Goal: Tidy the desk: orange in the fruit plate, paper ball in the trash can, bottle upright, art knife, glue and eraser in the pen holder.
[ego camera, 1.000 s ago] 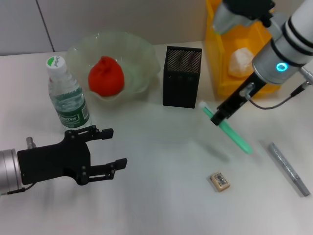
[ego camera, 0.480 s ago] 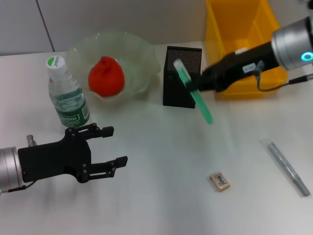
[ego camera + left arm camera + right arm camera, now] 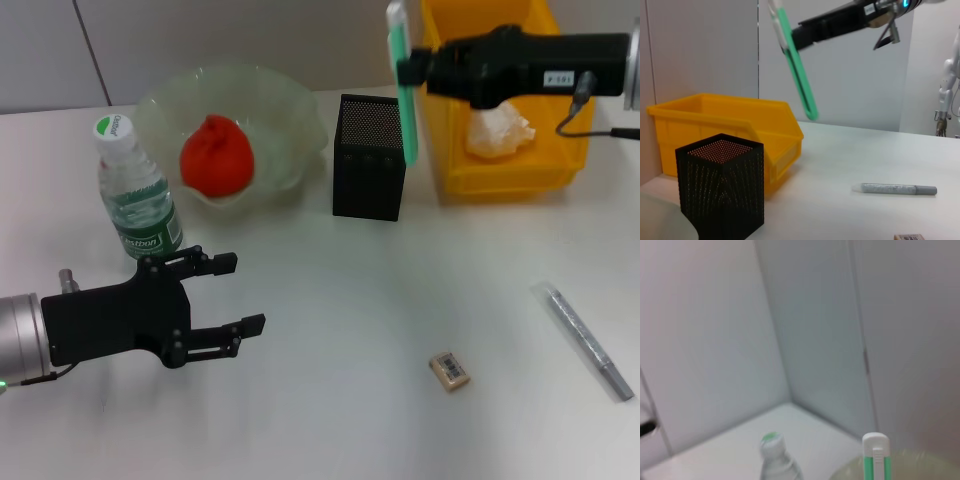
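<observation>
White worktop (image 3: 360,300), matte and pale, backed by grey wall panels.

Green art knife (image 3: 402,80) with a white end cap, long and slim, clamped upright in the right gripper (image 3: 412,68), hanging in the air above the pen holder (image 3: 371,156); seen from the left wrist, tilted a little, with its lower tip clear of the holder's open top. Right arm stretched level across the trash can (image 3: 487,100), black gripper body reaching toward the robot's left. Below that arm, inside the yellow bin, the paper ball (image 3: 497,130).

Pen holder black, square, perforated mesh, standing just beside the bin. Further from the right gripper, toward the left arm: the fruit plate (image 3: 290,110), translucent pale green with a ruffled rim, holding the orange (image 3: 215,155); next to it the bottle (image 3: 138,195), upright, green label, white-green cap.

Left gripper (image 3: 228,297) low over the worktop near the bottle, fingers spread wide, holding nothing.

Well below the right gripper, lying flat: the tan eraser (image 3: 450,370) and the grey glue stick, apart from each other.
</observation>
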